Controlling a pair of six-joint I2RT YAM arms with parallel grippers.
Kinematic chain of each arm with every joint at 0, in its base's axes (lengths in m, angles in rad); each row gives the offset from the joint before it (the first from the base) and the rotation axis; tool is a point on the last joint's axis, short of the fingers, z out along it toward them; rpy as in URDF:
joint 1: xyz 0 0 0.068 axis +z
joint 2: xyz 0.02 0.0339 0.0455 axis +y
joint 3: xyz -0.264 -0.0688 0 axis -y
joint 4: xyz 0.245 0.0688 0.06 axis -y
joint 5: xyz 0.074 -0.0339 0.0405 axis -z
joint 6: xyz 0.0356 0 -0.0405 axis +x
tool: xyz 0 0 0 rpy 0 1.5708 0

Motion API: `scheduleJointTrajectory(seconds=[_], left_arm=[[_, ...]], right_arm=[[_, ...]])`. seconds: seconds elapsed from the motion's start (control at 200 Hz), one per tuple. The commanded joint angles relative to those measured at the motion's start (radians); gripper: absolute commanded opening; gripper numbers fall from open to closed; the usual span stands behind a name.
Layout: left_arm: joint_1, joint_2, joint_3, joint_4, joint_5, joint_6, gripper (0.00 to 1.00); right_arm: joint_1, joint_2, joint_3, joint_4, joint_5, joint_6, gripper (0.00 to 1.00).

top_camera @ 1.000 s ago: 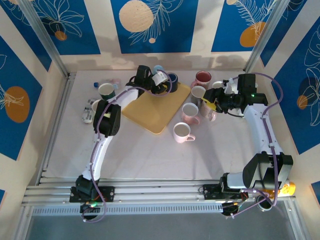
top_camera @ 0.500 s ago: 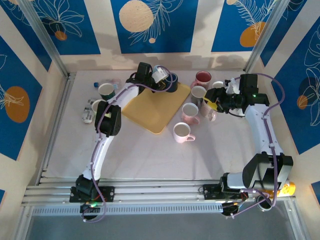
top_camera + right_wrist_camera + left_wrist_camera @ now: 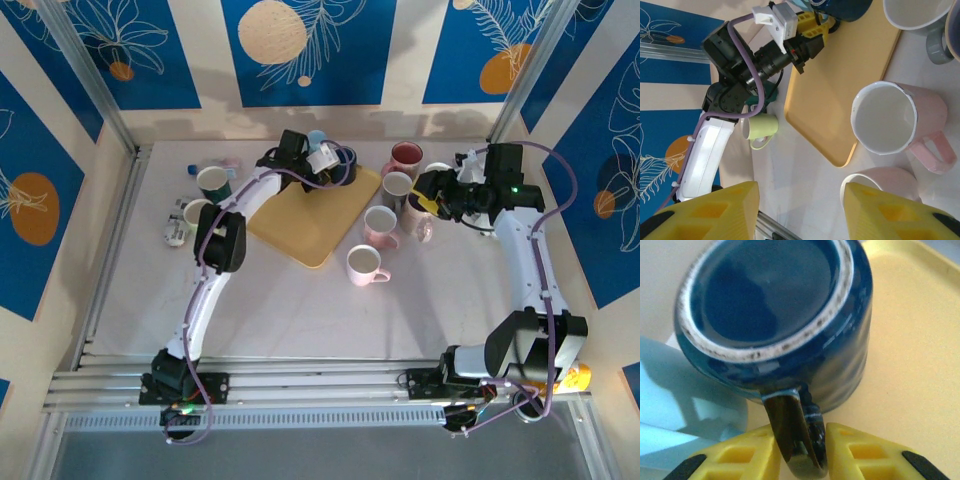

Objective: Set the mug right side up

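A dark blue glazed ceramic mug (image 3: 775, 315) sits upside down, base ring facing up, at the far corner of a pale yellow plastic tray (image 3: 910, 340) on a white table (image 3: 300, 310). The left gripper (image 3: 800, 455) is clamped on the mug's handle, one yellow finger pressed to each side. The right gripper (image 3: 800, 210) hovers with fingers well apart and holding nothing, above two upright pale pink ceramic mugs (image 3: 890, 125) beside the tray.
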Motion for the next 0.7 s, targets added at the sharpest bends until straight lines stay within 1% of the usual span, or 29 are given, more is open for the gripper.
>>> scheduleJointTrajectory(seconds=[0.0, 0.16, 0.245, 0.34, 0.425, 0.505, 0.635, 0.695], left_arm=[[-0.006, 0.018, 0.025, -0.043, 0.046, 0.021, 0.26], [-0.005, 0.019, 0.024, 0.021, 0.01, -0.071, 0.24], [-0.006, 0.019, 0.024, 0.049, 0.023, -0.11, 0.24], [-0.012, 0.019, 0.024, 0.055, 0.018, -0.117, 0.25], [-0.018, 0.018, 0.024, 0.041, 0.037, -0.102, 0.24], [-0.02, 0.017, 0.022, 0.034, 0.043, -0.107, 0.21], [-0.02, 0.006, 0.016, 0.02, 0.048, -0.139, 0.11], [-0.02, -0.014, -0.012, 0.025, 0.056, -0.155, 0.07]], right_arm=[[-0.008, -0.024, 0.025, -0.03, -0.019, 0.015, 0.47], [-0.009, -0.027, 0.035, -0.036, -0.018, 0.019, 0.46], [-0.009, -0.03, 0.04, -0.041, -0.012, 0.016, 0.46], [-0.014, -0.037, 0.038, -0.046, -0.01, 0.016, 0.46], [-0.018, -0.043, 0.03, -0.045, -0.01, 0.02, 0.46], [-0.021, -0.048, 0.025, -0.042, -0.012, 0.023, 0.46], [-0.022, -0.058, 0.024, -0.048, -0.011, 0.027, 0.46], [-0.024, -0.065, 0.024, -0.051, -0.009, 0.028, 0.46]])
